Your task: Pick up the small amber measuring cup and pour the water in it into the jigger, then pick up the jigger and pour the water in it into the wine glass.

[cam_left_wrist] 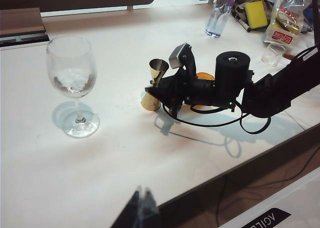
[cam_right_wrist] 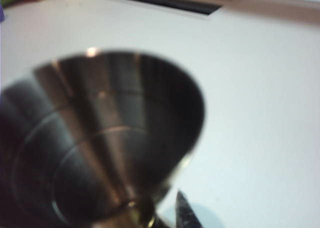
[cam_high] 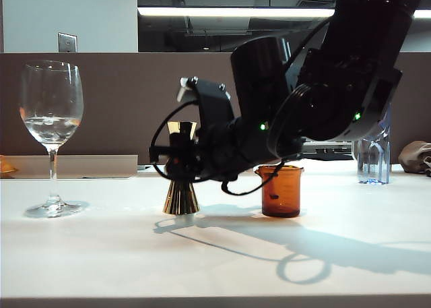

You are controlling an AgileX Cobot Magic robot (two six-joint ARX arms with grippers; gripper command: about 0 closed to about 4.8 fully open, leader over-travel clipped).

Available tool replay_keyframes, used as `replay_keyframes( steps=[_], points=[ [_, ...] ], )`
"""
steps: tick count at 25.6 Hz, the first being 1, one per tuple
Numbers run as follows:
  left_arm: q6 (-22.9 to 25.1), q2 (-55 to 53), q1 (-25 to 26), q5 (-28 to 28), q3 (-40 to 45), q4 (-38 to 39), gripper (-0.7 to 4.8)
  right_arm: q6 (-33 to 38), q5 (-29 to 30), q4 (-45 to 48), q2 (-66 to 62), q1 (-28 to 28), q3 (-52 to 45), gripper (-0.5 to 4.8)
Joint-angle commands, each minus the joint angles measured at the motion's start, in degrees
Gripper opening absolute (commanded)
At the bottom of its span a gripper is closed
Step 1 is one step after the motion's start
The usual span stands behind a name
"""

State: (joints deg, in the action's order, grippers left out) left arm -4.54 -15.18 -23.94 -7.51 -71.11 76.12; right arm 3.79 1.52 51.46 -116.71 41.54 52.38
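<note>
Nearest, the tall clear stemmed wine glass (cam_high: 51, 136), holding water, stands well left of the shiny gold hourglass jigger (cam_high: 181, 187). Right gripper (cam_high: 176, 161) straddles the jigger's waist; whether it grips, I cannot tell. Short amber glass measuring cup (cam_high: 281, 191) sits just right of the jigger. Left gripper (cam_left_wrist: 141, 208) hangs apart, apparently closed, empty. Risk: withdrawing could topple the jigger.

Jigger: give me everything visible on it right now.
The jigger is shiny gold metal, hourglass-shaped, standing upright on the white table between the wine glass and the small amber measuring cup. Its narrow cone opens upward; the wider cone is the base. The right gripper sits at its waist; whether it grips is unclear.
</note>
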Motion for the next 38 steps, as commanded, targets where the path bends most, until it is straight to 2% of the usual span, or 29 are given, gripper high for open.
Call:
replay_keyframes(
  steps=[1, 5, 7, 10, 23, 31, 34, 38],
  points=[
    [-0.02, -0.04, 0.02, -0.20, -0.13, -0.35, -0.02, 0.09, 0.04, 0.66, 0.31, 0.72, -0.02, 2.23],
    [-0.02, -0.04, 0.02, -0.20, -0.13, -0.35, -0.02, 0.07, -0.61, 0.61, 0.63, 1.16, -0.02, 3.67],
    [-0.02, -0.04, 0.02, -0.20, -0.13, -0.35, -0.02, 0.07, -2.56, 0.00, 1.14, 1.18, -0.02, 3.94],
    [-0.02, -0.04, 0.02, -0.20, -0.13, -0.35, -0.02, 0.09, -6.78, -2.12, 2.32, 1.18, -0.02, 4.79],
    [-0.02, -0.04, 0.02, -0.20, -0.13, -0.35, -0.02, 0.39, -8.55, -10.56, 8.92, 2.78, -0.15, 4.79],
    [-0.02, -0.04, 0.02, -0.20, -0.13, -0.35, -0.02, 0.76, -14.80, -22.51, 13.14, 4.46, -0.52, 4.79],
    [-0.02, -0.04, 0.02, -0.22, -0.13, -0.35, -0.02, 1.01, -18.27, -22.97, 18.18, 5.25, -4.46, 4.79],
    [-0.02, -0.04, 0.02, -0.20, -0.13, -0.35, -0.02, 2.51, -18.58, -23.04, 27.61, 5.27, -12.13, 4.79]
  ],
)
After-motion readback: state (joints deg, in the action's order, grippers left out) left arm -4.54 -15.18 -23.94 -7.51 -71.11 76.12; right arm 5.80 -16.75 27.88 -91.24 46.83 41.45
